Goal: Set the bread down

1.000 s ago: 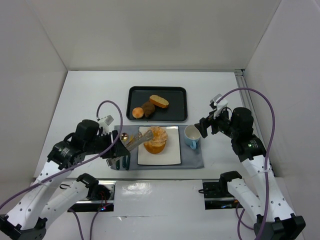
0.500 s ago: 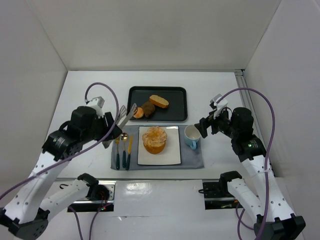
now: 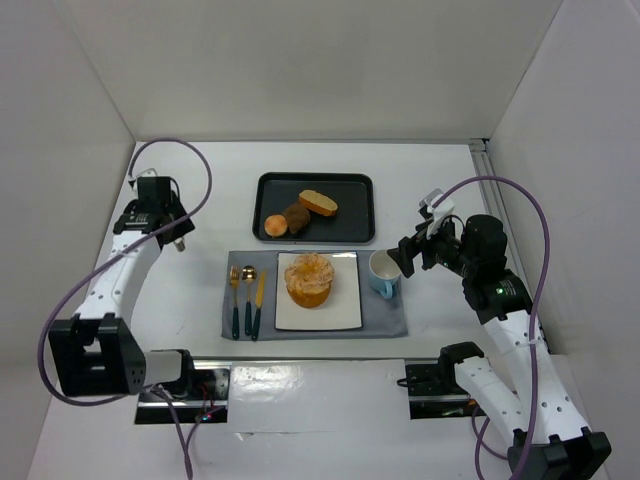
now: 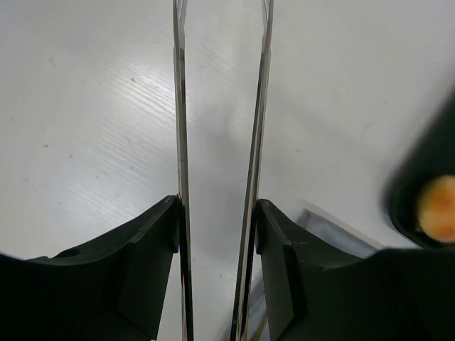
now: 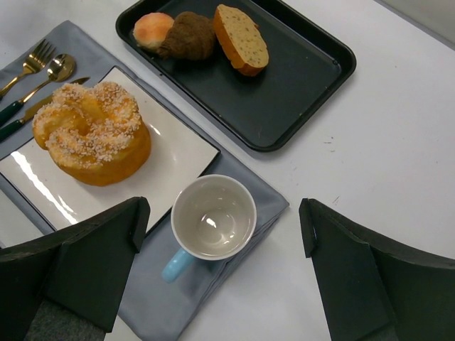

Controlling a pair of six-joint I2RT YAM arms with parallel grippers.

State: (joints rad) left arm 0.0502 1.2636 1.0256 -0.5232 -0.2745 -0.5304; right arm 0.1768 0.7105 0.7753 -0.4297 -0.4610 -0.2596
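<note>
The bread [image 3: 311, 279] [image 5: 92, 131], a round golden bun with a pale crumbly top, lies on the white plate [image 3: 343, 308] [image 5: 181, 153], with nothing touching it. My left gripper [image 3: 170, 230] [image 4: 219, 213] is far off at the table's left side, shut on a pair of metal tongs [image 4: 179, 106]. The tong blades stand apart with nothing between them, over bare table. My right gripper [image 3: 405, 255] [image 5: 222, 213] hovers open above the cup [image 3: 383, 270] [image 5: 213, 217] and holds nothing.
A black tray [image 3: 350, 195] [image 5: 298, 78] behind the plate holds a bread slice [image 5: 242, 39], a dark bun [image 5: 188, 35] and a small orange ball [image 5: 151, 30]. Fork, spoon and knife [image 3: 246, 300] lie on the grey mat [image 3: 385, 320] left of the plate.
The tongs let go of the bread on the plate. My left arm swung away with them, up and to the far left. The right arm stayed still.
</note>
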